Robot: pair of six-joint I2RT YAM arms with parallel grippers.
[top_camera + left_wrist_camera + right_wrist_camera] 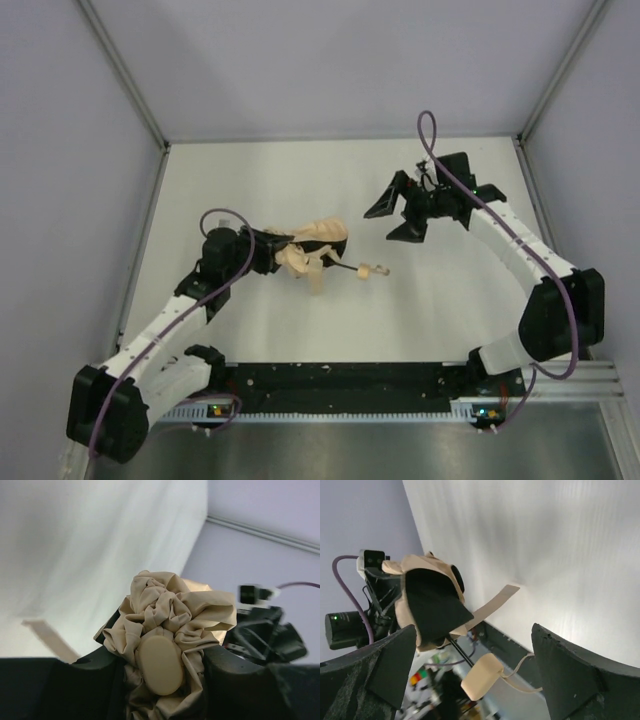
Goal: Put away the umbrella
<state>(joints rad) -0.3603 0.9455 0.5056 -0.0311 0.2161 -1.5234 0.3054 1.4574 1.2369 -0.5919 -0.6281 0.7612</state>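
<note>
The umbrella (pixel 318 243) is a bunched beige canopy with a thin black shaft and a small tan handle (pixel 367 270) pointing right. My left gripper (pixel 285 255) is shut on the canopy's left end and holds it well above the table. In the left wrist view the crumpled fabric (pixel 175 615) and a tan oval cap (pixel 159 665) fill the gap between my fingers. My right gripper (pixel 398 212) is open and empty, up and to the right of the handle. The right wrist view shows the handle (pixel 482 676) with its loop strap (pixel 522 670) between the spread fingers, farther off.
A loose tan closure strap (pixel 492 604) hangs from the canopy. The white table (pixel 330 170) is bounded by grey walls and metal frame rails (pixel 120 70). A black rail (pixel 340 378) runs along the near edge between the arm bases.
</note>
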